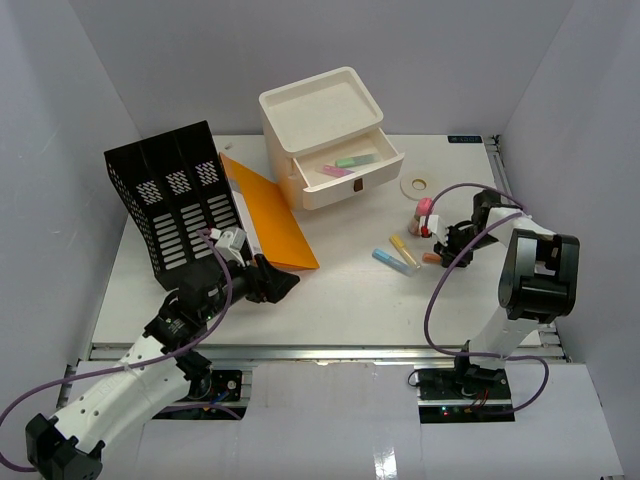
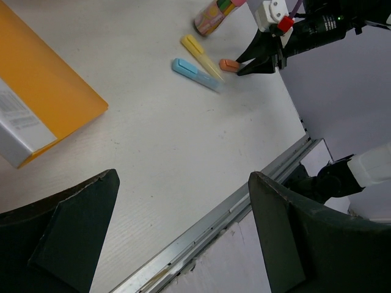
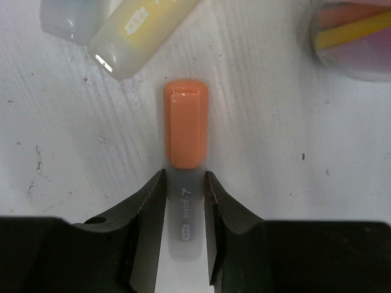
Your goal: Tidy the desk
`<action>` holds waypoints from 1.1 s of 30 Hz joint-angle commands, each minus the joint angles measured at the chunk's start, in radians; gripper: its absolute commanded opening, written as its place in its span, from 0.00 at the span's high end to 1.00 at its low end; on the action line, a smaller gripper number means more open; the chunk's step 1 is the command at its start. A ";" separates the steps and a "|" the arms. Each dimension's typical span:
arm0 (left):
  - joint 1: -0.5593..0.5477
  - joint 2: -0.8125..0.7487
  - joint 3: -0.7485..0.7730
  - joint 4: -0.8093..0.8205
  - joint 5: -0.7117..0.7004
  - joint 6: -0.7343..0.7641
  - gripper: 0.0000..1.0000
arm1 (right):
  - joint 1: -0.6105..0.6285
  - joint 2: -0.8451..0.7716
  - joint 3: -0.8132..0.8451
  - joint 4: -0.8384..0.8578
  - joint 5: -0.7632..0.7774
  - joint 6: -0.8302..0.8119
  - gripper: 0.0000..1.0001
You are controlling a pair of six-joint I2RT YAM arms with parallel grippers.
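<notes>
The white desk (image 1: 340,300) holds three loose highlighters at the right. The orange highlighter (image 3: 185,122) lies flat, and my right gripper (image 3: 184,183) is shut on its pale grey barrel, one finger pressed on each side and the orange cap sticking out beyond the tips. From above, that gripper (image 1: 437,250) sits low over the orange highlighter (image 1: 431,257). A yellow highlighter (image 1: 403,250) and a blue one (image 1: 391,261) lie just left of it. My left gripper (image 1: 280,283) hovers open near the front edge, holding nothing.
A cream drawer box (image 1: 325,125) at the back has its top drawer (image 1: 345,165) open with highlighters inside. A black file rack (image 1: 170,200) and an orange folder (image 1: 265,210) lie at the left. A small cup of highlighters (image 1: 423,213) and a tape roll (image 1: 417,185) sit behind my right gripper.
</notes>
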 commanded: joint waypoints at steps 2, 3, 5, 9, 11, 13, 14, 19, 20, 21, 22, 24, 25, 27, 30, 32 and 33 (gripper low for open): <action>0.005 -0.023 -0.079 0.115 0.059 -0.126 0.02 | 0.004 -0.088 -0.054 -0.059 0.012 0.023 0.77; 0.005 -0.020 -0.092 0.128 0.072 -0.142 0.02 | 0.010 -0.117 -0.040 -0.102 0.001 0.034 0.77; 0.005 -0.010 -0.115 0.148 0.081 -0.173 0.02 | 0.040 -0.190 0.007 -0.156 -0.024 0.063 0.78; 0.002 0.017 -0.145 0.201 0.099 -0.214 0.04 | 0.173 -0.317 0.102 -0.214 -0.037 0.177 0.78; 0.003 0.025 -0.164 0.232 0.110 -0.234 0.05 | 0.265 -0.357 0.166 -0.165 -0.022 0.282 0.79; 0.003 0.033 -0.178 0.245 0.116 -0.252 0.05 | 0.359 -0.351 0.258 -0.105 0.022 0.385 0.79; 0.003 0.036 -0.182 0.248 0.120 -0.259 0.05 | 0.402 -0.339 0.313 -0.086 0.046 0.415 0.79; 0.002 0.032 -0.186 0.245 0.139 -0.275 0.05 | 0.533 -0.189 0.593 0.022 0.186 0.507 0.80; 0.002 0.030 -0.187 0.243 0.140 -0.275 0.05 | 0.555 -0.152 0.635 0.034 0.212 0.508 0.80; 0.001 0.029 -0.187 0.240 0.140 -0.275 0.05 | 0.578 -0.123 0.682 0.047 0.231 0.505 0.80; 0.000 0.028 -0.186 0.237 0.138 -0.275 0.05 | 0.597 -0.089 0.735 0.059 0.256 0.500 0.80; 0.000 0.030 -0.187 0.234 0.138 -0.276 0.05 | 0.624 -0.041 0.789 0.078 0.306 0.481 0.79; 0.000 0.034 -0.187 0.234 0.138 -0.276 0.04 | 0.639 -0.024 0.794 0.094 0.323 0.470 0.79; 0.000 0.044 -0.184 0.234 0.139 -0.276 0.04 | 0.671 0.007 0.809 0.123 0.359 0.451 0.79; 0.000 0.065 -0.173 0.234 0.144 -0.270 0.04 | 0.699 0.057 0.833 0.162 0.409 0.435 0.76; -0.001 0.075 -0.164 0.232 0.150 -0.264 0.04 | 0.707 0.077 0.846 0.182 0.451 0.426 0.69; -0.001 0.079 -0.159 0.232 0.150 -0.262 0.04 | 0.711 0.083 0.843 0.189 0.474 0.426 0.63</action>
